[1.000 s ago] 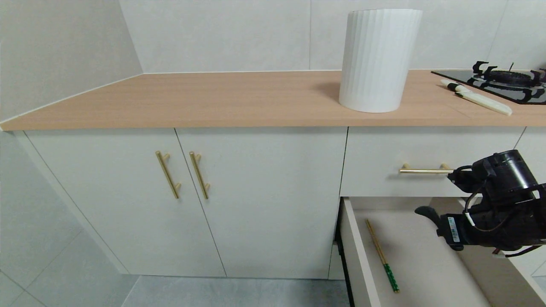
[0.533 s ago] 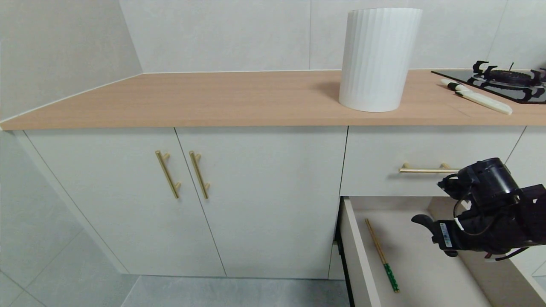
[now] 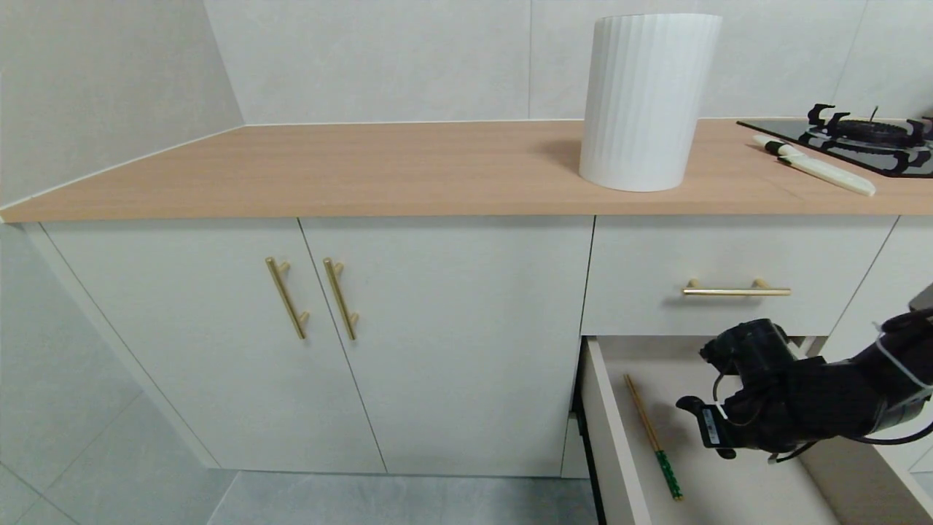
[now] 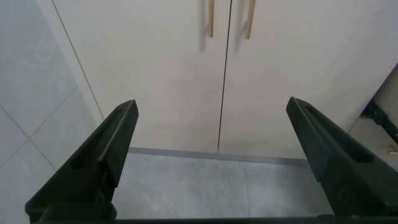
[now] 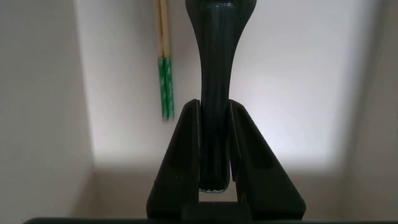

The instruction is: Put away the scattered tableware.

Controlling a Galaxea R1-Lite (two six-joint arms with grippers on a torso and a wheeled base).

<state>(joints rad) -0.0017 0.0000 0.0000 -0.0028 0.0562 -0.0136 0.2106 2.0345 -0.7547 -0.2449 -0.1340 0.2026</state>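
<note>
My right gripper (image 3: pixel 714 429) hangs low over the open drawer (image 3: pixel 609 437) at the lower right. It is shut on a dark glossy utensil (image 5: pixel 212 56), whose end pokes out from between the fingers (image 5: pixel 186 124). A pair of wooden chopsticks with green ends (image 3: pixel 653 446) lies on the drawer floor by its left wall, a little left of the gripper; the chopsticks (image 5: pixel 163 62) lie beside the utensil. My left gripper (image 4: pixel 211 109) is open with nothing in it, facing the closed cabinet doors (image 4: pixel 224 62) and the floor.
On the wooden countertop (image 3: pixel 364 171) stand a tall white ribbed container (image 3: pixel 643 102) and a pale knife (image 3: pixel 818 168) next to the black stove (image 3: pixel 867 142). Above the open drawer is a shut drawer with a brass handle (image 3: pixel 736 292). Two cabinet doors carry brass handles (image 3: pixel 313 297).
My right gripper has moved down and to the left with the dark utensil, from in front of the upper drawer handle to low over the open drawer, nearer the chopsticks.
</note>
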